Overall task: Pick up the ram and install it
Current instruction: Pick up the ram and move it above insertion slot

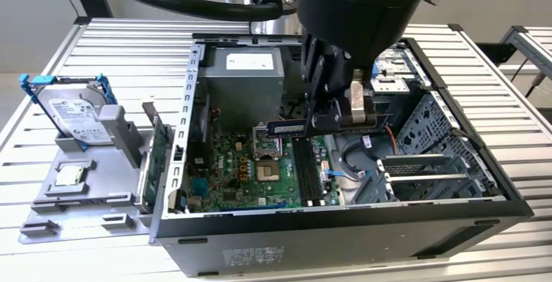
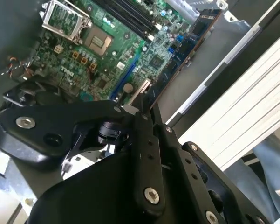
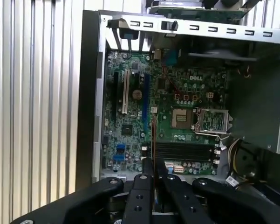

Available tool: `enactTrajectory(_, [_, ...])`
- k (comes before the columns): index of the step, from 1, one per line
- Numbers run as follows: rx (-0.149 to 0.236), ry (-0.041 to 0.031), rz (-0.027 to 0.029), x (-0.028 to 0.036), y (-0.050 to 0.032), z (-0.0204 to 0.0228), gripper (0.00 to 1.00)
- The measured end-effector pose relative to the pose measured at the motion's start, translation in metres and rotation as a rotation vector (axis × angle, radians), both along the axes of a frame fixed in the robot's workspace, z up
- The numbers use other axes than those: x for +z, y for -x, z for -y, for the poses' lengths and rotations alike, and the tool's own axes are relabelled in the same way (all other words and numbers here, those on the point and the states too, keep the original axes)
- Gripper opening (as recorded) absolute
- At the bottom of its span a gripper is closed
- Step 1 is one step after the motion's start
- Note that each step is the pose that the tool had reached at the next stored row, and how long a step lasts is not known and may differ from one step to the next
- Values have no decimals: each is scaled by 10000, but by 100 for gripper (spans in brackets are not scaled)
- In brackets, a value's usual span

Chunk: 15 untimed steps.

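Since it must enter the black slots below the jaws edge-first, the ram hangs on edge, pinched between the nearly closed jaws of the gripper.

The arm is coming down from above in the exterior view, and its thick black wrist is pointing almost straight down. The gripper is hanging under it. In the first wrist view its 2 black fingers are standing very close together and are clamping the ram, which is sticking out toward the exterior view's left.
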State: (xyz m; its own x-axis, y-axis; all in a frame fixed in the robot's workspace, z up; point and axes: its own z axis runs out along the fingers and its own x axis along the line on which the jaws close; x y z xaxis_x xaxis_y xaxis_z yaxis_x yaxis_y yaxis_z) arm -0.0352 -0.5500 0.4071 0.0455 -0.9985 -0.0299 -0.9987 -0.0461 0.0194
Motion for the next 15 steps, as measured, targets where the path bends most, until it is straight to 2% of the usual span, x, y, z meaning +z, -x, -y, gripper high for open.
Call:
enactTrajectory(3, [-138, 1, 0, 0, -33, -1, 0])
enactTrajectory(9, [-159, 0, 0, 0, -40, -3, 0])
enactTrajectory(11, [-158, 1, 0, 0, -53, -18, 0])
enactTrajectory(15, [-160, -1, 0, -2, -87, -84, 0])
